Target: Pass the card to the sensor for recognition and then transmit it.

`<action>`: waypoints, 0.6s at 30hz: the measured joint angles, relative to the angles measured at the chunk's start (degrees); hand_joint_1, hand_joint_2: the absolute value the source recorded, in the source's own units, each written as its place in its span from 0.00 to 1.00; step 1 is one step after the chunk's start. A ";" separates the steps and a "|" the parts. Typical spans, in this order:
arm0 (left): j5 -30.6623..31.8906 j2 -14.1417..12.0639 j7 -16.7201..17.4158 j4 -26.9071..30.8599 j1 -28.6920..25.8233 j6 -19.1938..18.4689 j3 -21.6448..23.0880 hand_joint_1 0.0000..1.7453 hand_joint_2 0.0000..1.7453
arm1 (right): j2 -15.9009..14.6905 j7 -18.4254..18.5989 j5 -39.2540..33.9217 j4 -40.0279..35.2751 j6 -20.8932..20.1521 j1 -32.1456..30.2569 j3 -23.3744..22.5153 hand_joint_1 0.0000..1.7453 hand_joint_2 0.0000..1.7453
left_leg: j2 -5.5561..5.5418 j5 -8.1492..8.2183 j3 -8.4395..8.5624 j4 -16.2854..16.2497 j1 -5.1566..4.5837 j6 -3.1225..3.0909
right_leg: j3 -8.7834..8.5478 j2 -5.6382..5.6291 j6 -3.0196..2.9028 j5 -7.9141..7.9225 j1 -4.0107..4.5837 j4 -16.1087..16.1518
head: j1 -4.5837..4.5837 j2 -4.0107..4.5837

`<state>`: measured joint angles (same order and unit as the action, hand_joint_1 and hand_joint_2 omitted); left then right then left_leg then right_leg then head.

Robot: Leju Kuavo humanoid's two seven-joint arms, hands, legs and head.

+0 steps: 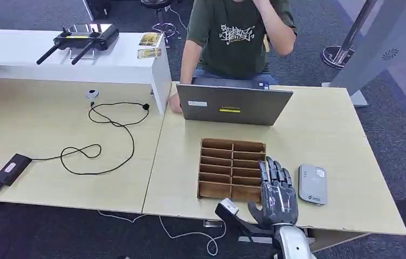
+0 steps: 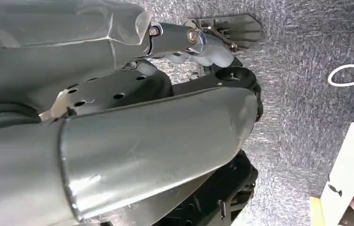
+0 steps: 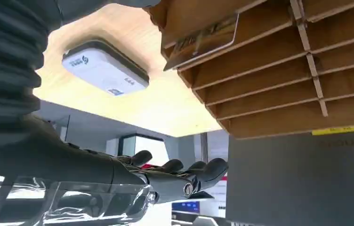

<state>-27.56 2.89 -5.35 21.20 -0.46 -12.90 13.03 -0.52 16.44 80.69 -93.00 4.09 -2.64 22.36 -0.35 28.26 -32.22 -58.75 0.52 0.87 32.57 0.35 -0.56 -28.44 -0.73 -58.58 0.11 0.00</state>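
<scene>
A wooden slotted box (image 1: 232,170) lies on the table in front of the laptop. A card (image 3: 203,40) stands in one of the slots of the box (image 3: 278,89). The grey card sensor (image 1: 312,184) lies flat just right of the box, also seen as the white-faced sensor (image 3: 102,68). My right hand (image 1: 276,194) hovers between box and sensor near the table's front edge, fingers stretched forward and apart, holding nothing. Those dark fingers (image 3: 175,172) show bare in the right wrist view. My left hand hangs over the floor; its fingers are stretched out.
A grey laptop (image 1: 234,105) stands open behind the box, with a person (image 1: 233,38) seated at it. On the left table lie a black adapter (image 1: 12,168) and a looping cable (image 1: 109,135). A white shelf (image 1: 114,62) carries a remote controller (image 1: 85,38).
</scene>
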 joint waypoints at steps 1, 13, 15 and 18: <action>0.13 -0.02 0.02 0.00 0.05 0.00 0.00 0.00 0.00 | 0.00 0.00 -0.39 0.58 0.11 0.22 0.00 0.00 1.00 | 0.00 0.00 0.00 0.00 0.00 0.00 | 0.00 0.00 0.00 0.00 0.00 0.00 | 0.00 0.00; 1.29 -0.02 0.72 0.00 0.77 0.00 0.02 0.00 0.00 | 0.00 0.22 -3.85 6.14 1.72 2.85 0.00 0.00 1.00 | 0.00 0.00 0.00 0.00 0.00 0.00 | 0.00 0.00 0.00 0.00 0.00 0.00 | 0.00 0.00; 1.55 -0.02 0.87 0.02 0.86 0.00 0.02 0.00 0.00 | 0.00 0.37 -3.85 7.17 2.38 3.46 0.00 0.00 1.00 | 0.00 0.00 0.00 0.00 0.00 0.00 | 0.00 0.00 0.00 0.00 0.00 0.00 | 0.00 0.00; 1.73 -0.02 1.07 0.02 0.97 0.00 0.02 0.00 0.00 | 0.00 0.68 -3.80 8.50 3.14 4.21 0.00 0.00 1.00 | 0.00 0.00 0.00 0.00 0.00 0.00 | 0.00 0.00 0.00 0.00 0.00 0.00 | -0.02 0.00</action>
<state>-25.83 2.86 -4.29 21.22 0.50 -12.90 13.05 -0.52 17.11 76.89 -84.50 7.23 1.57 22.36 -0.35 28.26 -32.21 -58.75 0.52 0.87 32.57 0.35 -0.56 -28.44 -0.73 -58.58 0.09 0.00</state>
